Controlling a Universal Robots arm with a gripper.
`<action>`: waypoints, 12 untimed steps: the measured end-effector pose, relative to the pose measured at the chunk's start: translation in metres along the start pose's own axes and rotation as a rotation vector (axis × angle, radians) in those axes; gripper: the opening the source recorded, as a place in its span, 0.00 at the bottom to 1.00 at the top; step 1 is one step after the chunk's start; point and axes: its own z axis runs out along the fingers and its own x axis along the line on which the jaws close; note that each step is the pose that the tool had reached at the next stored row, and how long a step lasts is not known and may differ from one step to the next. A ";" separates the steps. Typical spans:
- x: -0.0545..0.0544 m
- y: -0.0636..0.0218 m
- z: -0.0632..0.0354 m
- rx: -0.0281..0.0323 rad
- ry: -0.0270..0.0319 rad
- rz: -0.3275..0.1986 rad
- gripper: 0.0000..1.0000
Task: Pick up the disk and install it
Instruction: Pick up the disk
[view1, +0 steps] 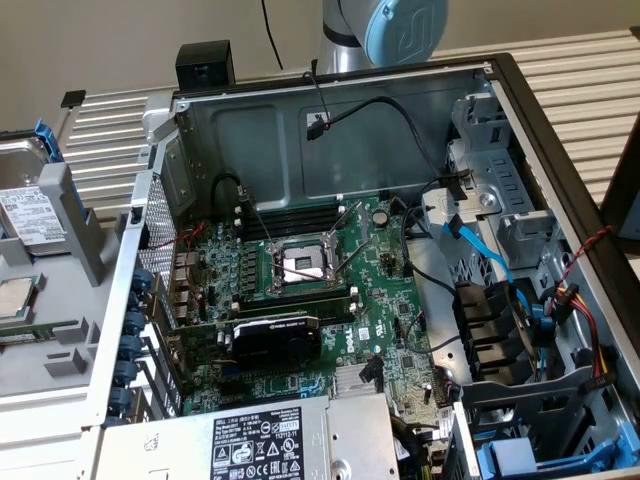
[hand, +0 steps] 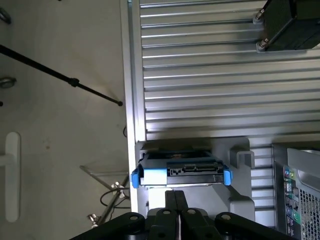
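The disk (view1: 28, 212), a silver drive with a white label in a blue carrier, rests in a grey holder (view1: 75, 225) at the exterior view's left, outside the computer case. In the wrist view the disk (hand: 181, 172) shows edge-on, its connector side toward the camera and blue tabs at both ends. My gripper (hand: 177, 194) hangs just short of that edge. Its two dark fingers (hand: 171, 200) are pressed together, shut on nothing. The arm's blue joint (view1: 400, 28) stands behind the case.
The open computer case (view1: 520, 90) holds a motherboard (view1: 300, 270), loose cables and a labelled power supply (view1: 262, 440). A drive bay with blue parts (view1: 520, 455) lies at the lower right. A small processor chip (view1: 12, 296) sits near the disk. A black box (hand: 292, 22) stands on the slatted table (hand: 210, 75).
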 end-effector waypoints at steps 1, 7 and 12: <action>0.000 0.0000 0.0000 0.0000 0.0000 0.000 0.11; 0.000 0.0000 0.0000 0.0000 -0.0001 0.000 0.11; 0.000 0.0000 -0.0001 -0.0001 -0.0011 -0.007 0.11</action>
